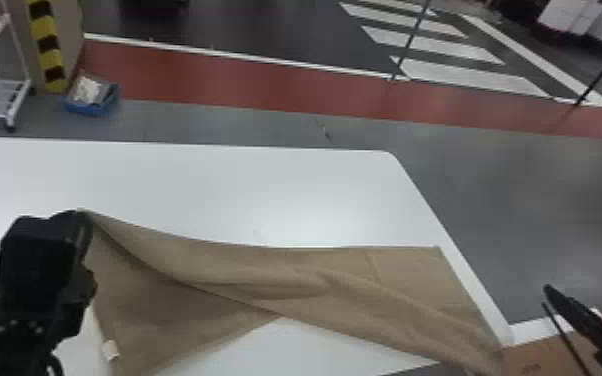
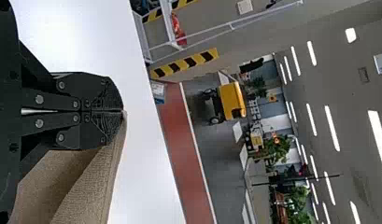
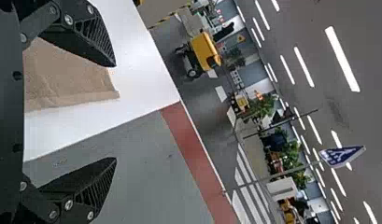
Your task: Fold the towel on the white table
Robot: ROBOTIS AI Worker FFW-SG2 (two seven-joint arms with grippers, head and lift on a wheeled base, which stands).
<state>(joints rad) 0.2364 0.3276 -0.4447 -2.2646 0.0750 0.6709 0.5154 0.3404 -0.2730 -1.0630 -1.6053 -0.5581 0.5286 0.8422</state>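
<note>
left gripper (image 2: 122,111) was closed on a small tip of the towel (image 1: 315,280), at its far left corner. right gripper (image 3: 116,112) stood wide and held nothing, off the right side of the table (image 1: 240,190).

risks, judged: so thin a pinch could have let the tip slip under a hard pull. the towel lay skewed, with a diagonal roll; folding it so would likely have set a crooked crease. a one-armed pull could have dragged the right end out of line.

edges: right end ran close along the table's right edge; near right corner seemed to lap over the near edge. room: a broad strip of tabletop lay beyond the towel.
</note>
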